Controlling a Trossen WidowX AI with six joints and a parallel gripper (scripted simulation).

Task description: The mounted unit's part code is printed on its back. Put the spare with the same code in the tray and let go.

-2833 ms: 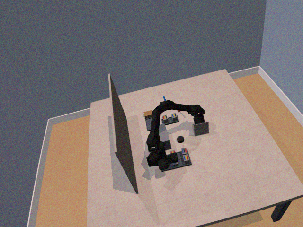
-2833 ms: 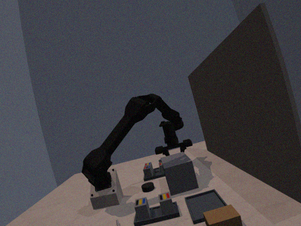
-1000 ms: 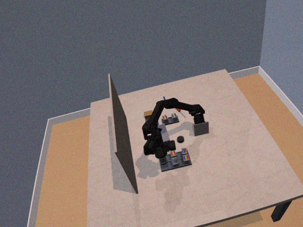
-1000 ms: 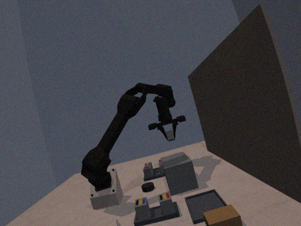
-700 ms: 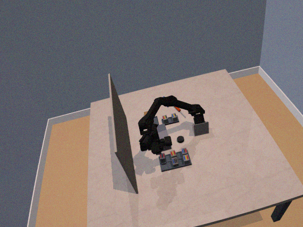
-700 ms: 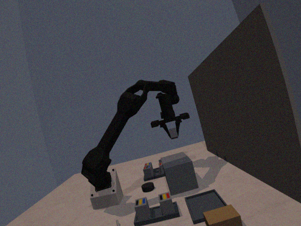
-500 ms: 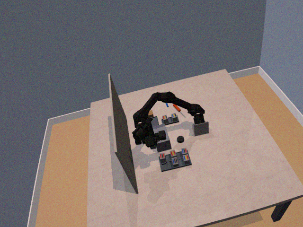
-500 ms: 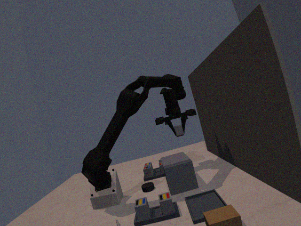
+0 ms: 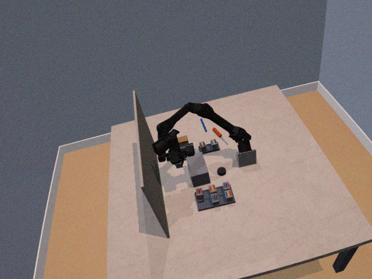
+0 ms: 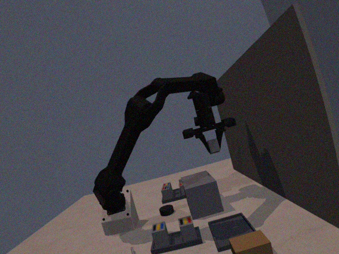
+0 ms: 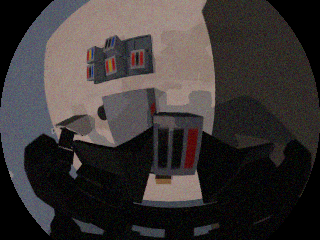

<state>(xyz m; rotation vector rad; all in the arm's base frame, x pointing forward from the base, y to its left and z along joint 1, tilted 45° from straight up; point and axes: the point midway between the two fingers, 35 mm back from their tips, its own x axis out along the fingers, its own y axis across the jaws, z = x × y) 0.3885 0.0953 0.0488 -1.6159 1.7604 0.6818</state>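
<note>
High above the tray (image 10: 231, 227), hand (image 10: 212, 142) pinches boxy spare (image 10: 213, 145) — matte grey.

The table top (image 9: 270, 168) looks like pale, mottled stone or laminate — matt, faintly blotchy. The arm (image 10: 136, 128) is black and matt, like moulded plastic. The tall panel (image 10: 287, 115) at 9 o'clock in the top view is flat dull grey, unpolished. The grey block (image 10: 204, 195) looks smooth and matt; the tan box (image 10: 250, 242) resembles plain cardboard. The floor (image 9: 75, 195) is even, wood-toned orange.
</note>
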